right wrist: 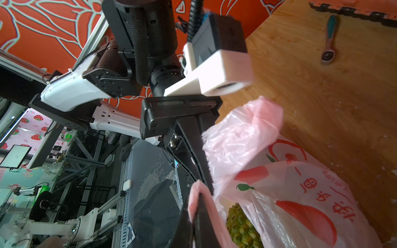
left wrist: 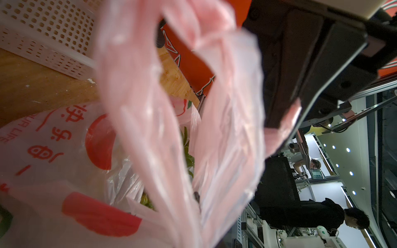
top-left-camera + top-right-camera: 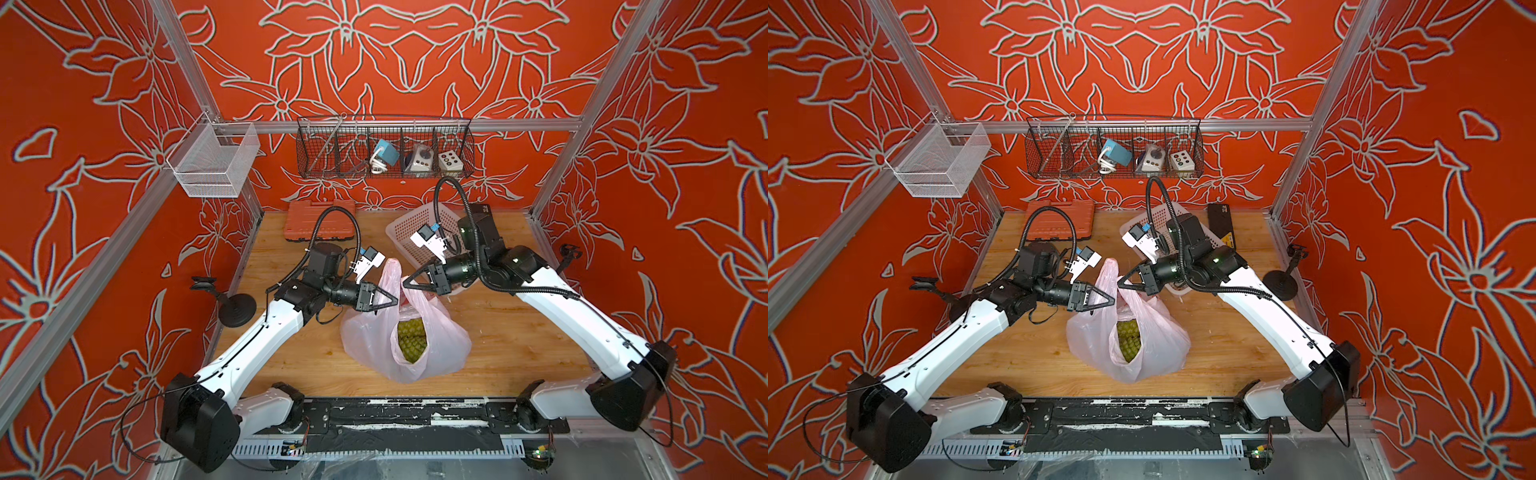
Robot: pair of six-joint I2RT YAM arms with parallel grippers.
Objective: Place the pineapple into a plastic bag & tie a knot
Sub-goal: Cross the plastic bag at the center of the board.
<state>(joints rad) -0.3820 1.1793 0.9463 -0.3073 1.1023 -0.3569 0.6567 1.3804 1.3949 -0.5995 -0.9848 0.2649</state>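
Now: plastic bag point(image 3: 365, 332) sits on the table point(image 3: 519, 332), pineapple point(image 3: 411, 338) inside (green skin showing through the mouth). Left gripper point(image 3: 390, 298), from 9 o'clock, and right gripper point(image 3: 406, 285), from 3 o'clock, are each pinched tight on a handle point(image 3: 390, 272) at the bag's 12 o'clock.

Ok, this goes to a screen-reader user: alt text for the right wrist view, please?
A pale-pink plastic bag with red fruit prints sits on the wooden table, mouth open, the pineapple visible inside. The left hand and the right hand each grip one of its pink handles.
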